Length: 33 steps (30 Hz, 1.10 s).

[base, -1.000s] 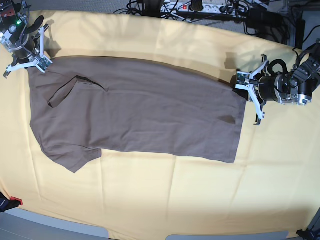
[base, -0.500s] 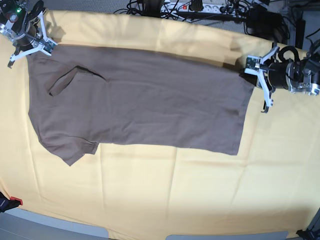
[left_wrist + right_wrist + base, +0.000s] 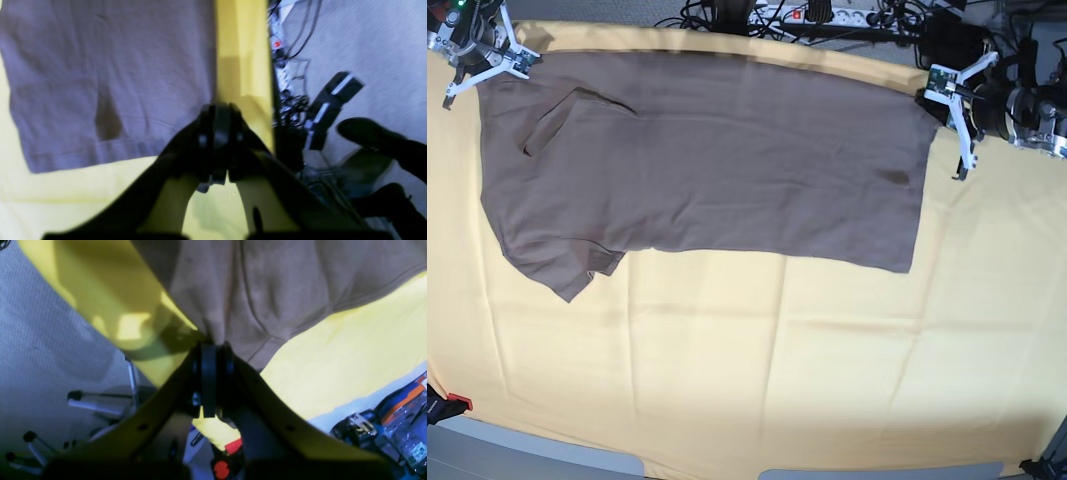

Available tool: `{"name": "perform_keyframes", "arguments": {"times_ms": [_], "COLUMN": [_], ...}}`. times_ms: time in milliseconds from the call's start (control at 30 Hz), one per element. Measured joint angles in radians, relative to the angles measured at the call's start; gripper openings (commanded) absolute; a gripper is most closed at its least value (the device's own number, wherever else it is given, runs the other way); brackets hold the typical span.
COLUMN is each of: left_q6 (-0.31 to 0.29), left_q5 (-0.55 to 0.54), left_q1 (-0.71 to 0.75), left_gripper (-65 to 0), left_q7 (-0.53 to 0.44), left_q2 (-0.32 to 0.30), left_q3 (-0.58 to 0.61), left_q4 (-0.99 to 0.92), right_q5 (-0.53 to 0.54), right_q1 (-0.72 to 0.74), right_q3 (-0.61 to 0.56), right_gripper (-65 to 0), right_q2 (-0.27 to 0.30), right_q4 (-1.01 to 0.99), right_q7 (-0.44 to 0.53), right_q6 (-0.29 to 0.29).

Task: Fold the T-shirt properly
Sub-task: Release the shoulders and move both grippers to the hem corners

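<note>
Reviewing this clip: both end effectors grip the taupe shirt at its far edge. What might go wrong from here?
1. The taupe short-sleeved T-shirt already reaches the far edge of the pale-yellow cloth; further pulling may drag it toward the cables.
2. The left end effector and right end effector pinch only small corners, so fabric may slip.
3. The lower sleeve lies bunched, risking an uneven fold.

T-shirt (image 3: 717, 160) flat on yellow cloth (image 3: 757, 380)

the left gripper (image 3: 218, 115) is pinching the shirt (image 3: 110, 73) at its edge, jaws closed together. the shirt is lying on yellow cloth (image 3: 243, 50), a dark stain (image 3: 106, 121) showing near its hem. cables (image 3: 287, 83) are trailing over the grey floor (image 3: 377, 43) beyond.
</note>
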Motion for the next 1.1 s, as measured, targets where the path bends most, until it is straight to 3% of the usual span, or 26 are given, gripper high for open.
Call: {"name": "perform_keyframes", "arguments": {"times_ms": [167, 267, 300, 400, 467, 633, 900, 1100], "left_q6": [0.0, 0.0, 0.0, 0.0, 0.0, 0.0, -0.001, 0.035], "left_q5": [0.005, -0.024, -0.039, -0.064, -0.063, -0.084, -0.196, -0.33], "left_q1": [0.012, 0.012, 0.012, 0.01, 0.006, 0.004, -0.116, -0.258], "left_gripper": [-65.0, -65.0, -62.3, -42.1, -35.4, -35.1, -35.1, -35.1], "left_q7": [0.0, 0.001, 0.003, 0.011, 0.029, 0.173, 0.213, 0.26], "left_q2": [0.0, 0.0, 0.0, 0.0, -0.002, -0.003, -0.013, -0.011], "left_q3": [0.0, 0.0, 0.0, 0.0, 0.0, 0.0, -0.002, -0.005], "left_q4": [0.0, 0.0, 0.0, 0.0, 0.001, 0.028, 0.057, 0.04], "right_q5": [0.051, 0.054, 0.054, 0.049, 0.043, 0.05, 0.043, 0.025], "right_q1": [0.0, 0.0, 0.0, 0.0, 0.0, -0.001, 0.0, -0.003], "right_q3": [0.0, 0.0, 0.0, 0.0, 0.0, 0.0, 0.009, 0.179], "right_gripper": [-65.0, -65.0, -60.6, -34.0, -26.0, -26.0, -26.0, -26.0], "right_q2": [0.0, 0.0, 0.0, 0.0, 0.0, 0.0, 0.003, 0.003], "right_q4": [0.0, 0.0, 0.0, 0.0, 0.0, 0.039, 0.193, 0.198], "right_q7": [-0.015, -0.015, -0.015, -0.049, -0.065, -0.126, -0.182, -0.146], "right_q6": [0.052, 0.048, 0.043, 0.033, 0.032, 0.017, -0.042, -0.104]}}
